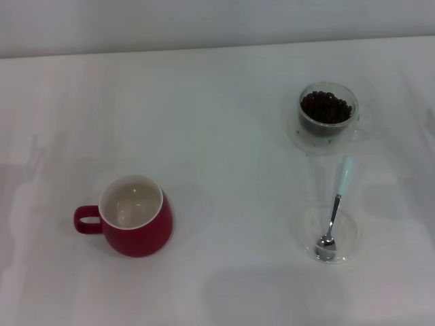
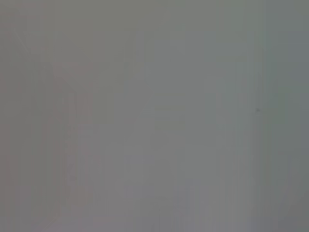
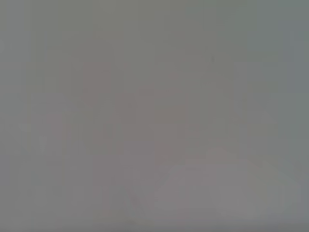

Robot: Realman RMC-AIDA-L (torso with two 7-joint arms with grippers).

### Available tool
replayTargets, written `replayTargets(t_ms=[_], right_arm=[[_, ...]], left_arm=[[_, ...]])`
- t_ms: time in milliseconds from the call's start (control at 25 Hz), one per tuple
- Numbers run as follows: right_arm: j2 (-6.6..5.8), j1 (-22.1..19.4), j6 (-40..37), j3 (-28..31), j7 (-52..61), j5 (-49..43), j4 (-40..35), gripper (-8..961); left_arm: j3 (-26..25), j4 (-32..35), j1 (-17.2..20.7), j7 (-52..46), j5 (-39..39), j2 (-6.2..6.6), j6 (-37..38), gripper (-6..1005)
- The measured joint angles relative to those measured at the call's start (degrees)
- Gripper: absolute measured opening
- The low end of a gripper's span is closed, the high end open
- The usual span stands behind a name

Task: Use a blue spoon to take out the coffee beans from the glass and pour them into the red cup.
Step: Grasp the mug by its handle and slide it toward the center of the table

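Observation:
In the head view the red cup [image 1: 136, 219] stands at the front left, its loop handle pointing left and its cream inside bare. At the back right the glass [image 1: 327, 112] holds dark coffee beans [image 1: 326, 107]. The blue spoon [image 1: 336, 207] lies in front of the glass, its metal bowl resting in a flat clear round dish [image 1: 348, 234] and its pale handle pointing toward the glass. Neither gripper shows in any view. Both wrist views show only plain grey.
A white tabletop [image 1: 224, 142] carries everything, with a wide gap between the red cup and the spoon. A pale wall runs along the table's far edge.

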Motion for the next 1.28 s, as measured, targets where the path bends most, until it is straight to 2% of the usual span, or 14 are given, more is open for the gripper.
replayTargets(t_ms=[280, 680, 800, 1280], right_arm=[[0.05, -0.38, -1.2, 0.0, 0.0, 0.01, 0.39, 866], [0.05, 0.06, -1.54, 0.0, -0.06, 0.68, 0.27, 866], [0.05, 0.15, -1.57, 0.0, -0.08, 0.7, 0.08, 866], [-0.04, 1.47, -5.56, -0.1, 0.05, 0.71, -1.59, 865]], left_arm=[[0.0, -0.27, -2.25, -0.12, -0.3, 0.14, -2.58, 874], [0.47, -0.06, -1.89, -0.06, 0.32, 0.09, -2.53, 875], [0.83, 0.26, 0.19, -0.01, 2.08, -0.02, -2.18, 876], [1.42, 3.42, 12.34, -0.3, 14.32, -0.02, 4.52, 875]])
